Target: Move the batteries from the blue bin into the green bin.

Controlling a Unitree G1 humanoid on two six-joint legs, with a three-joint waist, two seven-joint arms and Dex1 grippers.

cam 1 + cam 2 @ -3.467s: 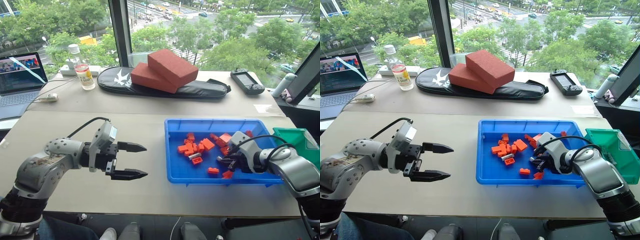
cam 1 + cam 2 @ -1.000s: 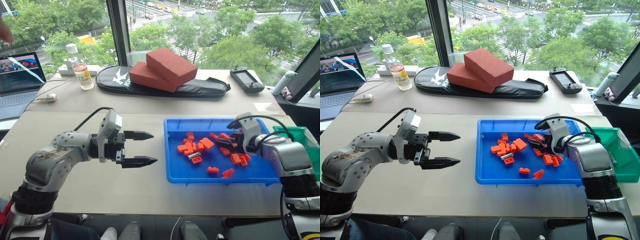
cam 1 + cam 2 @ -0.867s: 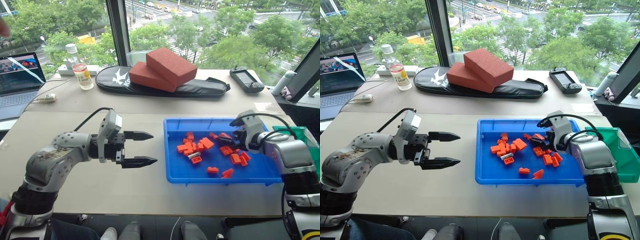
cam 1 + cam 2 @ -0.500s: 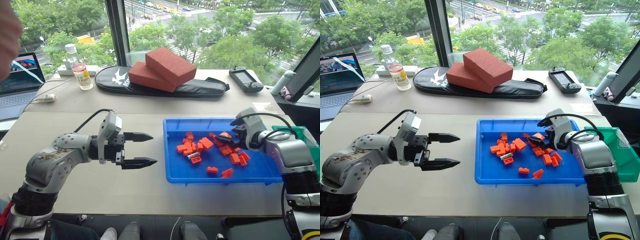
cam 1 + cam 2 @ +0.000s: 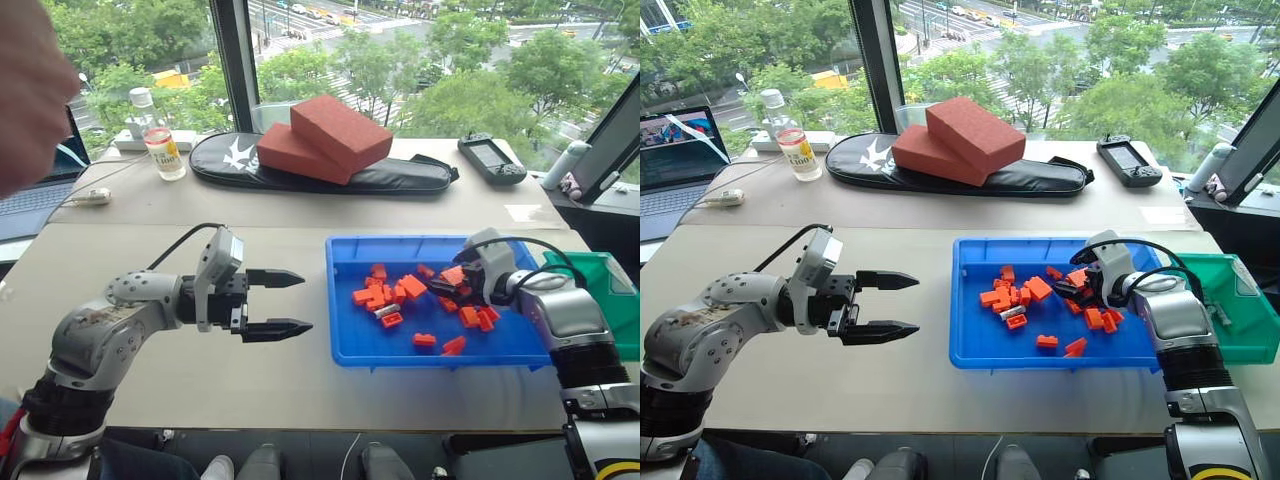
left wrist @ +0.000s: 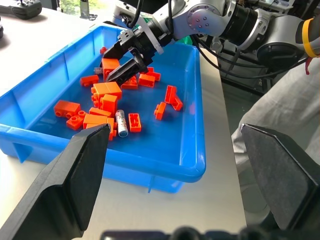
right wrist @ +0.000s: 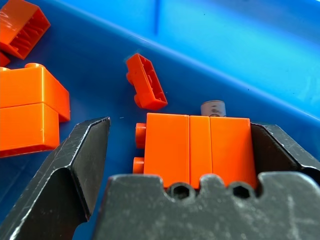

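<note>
Over the blue bin's (image 5: 345, 345) right-hand part: right gripper (image 5: 1072, 286), jaws spread wide and empty, pointed down into the scattered orange blocks (image 5: 410, 287). Between its fingers in the right wrist view sits one wide orange block (image 7: 197, 145), with the grey end of a battery (image 7: 213, 108) showing just behind it, mostly hidden.

Off the blue bin's left edge, over bare table (image 5: 180, 380): left gripper (image 5: 285, 303), jaws parted, empty, aimed level toward the bin.

Item, second battery (image 6: 121, 124): slim silvery cylinder lying flat on the bin floor, about midway from front to back at the left end of the block cluster, touching or just beside orange pieces. Well apart from the right gripper, but nearer to it than to the left one, which is outside the bin.

Item, green bin (image 5: 1238, 305): on the table at the blue bin's right end, beside the right arm. Something small lies inside; what it is cannot be told.

Handling, as judged: batteries rigid, smooth, rather dense for their bulk, apt to roll or slip from a light pinch. Best hold is across the middle of the barrel, fingers either side of its length. The hidden one likely needs the block cleared or bypassed, else the block gets gripped instead.
</note>
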